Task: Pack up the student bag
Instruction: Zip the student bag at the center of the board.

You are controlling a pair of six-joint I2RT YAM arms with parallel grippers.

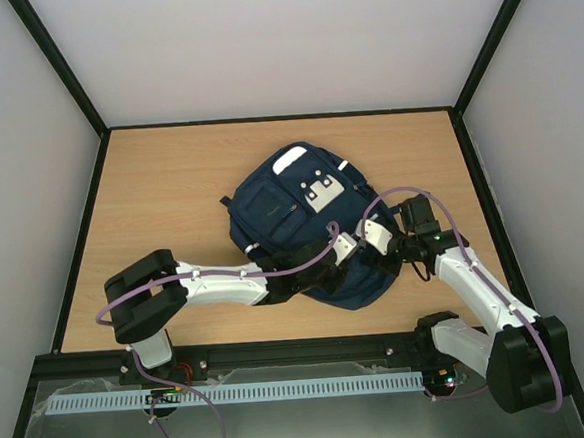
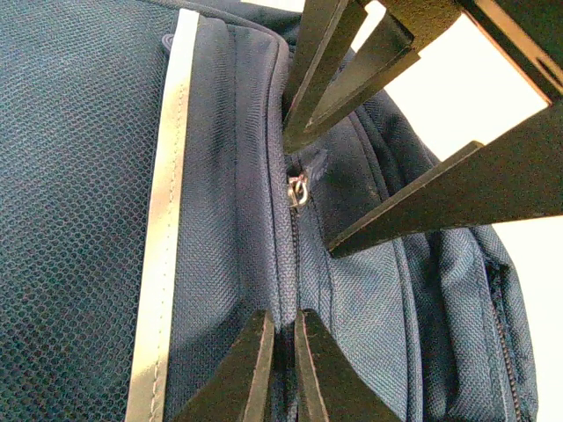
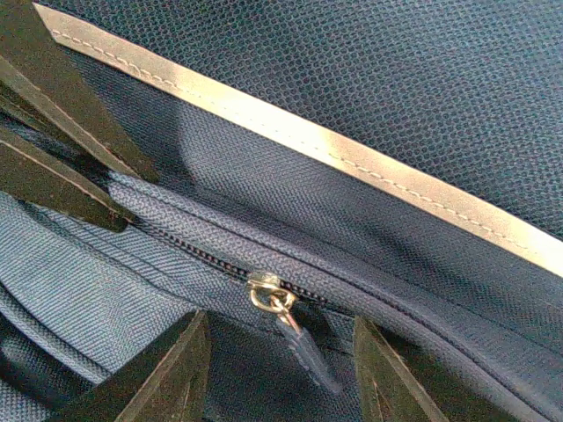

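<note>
Student bag [image 1: 282, 215] of navy mesh and weave, gold-toned zipper slider [image 3: 266, 291]

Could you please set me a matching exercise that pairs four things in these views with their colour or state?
Things:
1. student bag
2. reflective stripe
3. zip slider
4. right gripper

Colour or state:
A. brass-coloured metal
B. open, a finger on each side of the zip pull
C. navy blue
D. pale silvery white

Pairs: 1-C, 2-D, 3-A, 4-B

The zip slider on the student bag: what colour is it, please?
The zip slider is gold-toned, clearest in the right wrist view.
</note>
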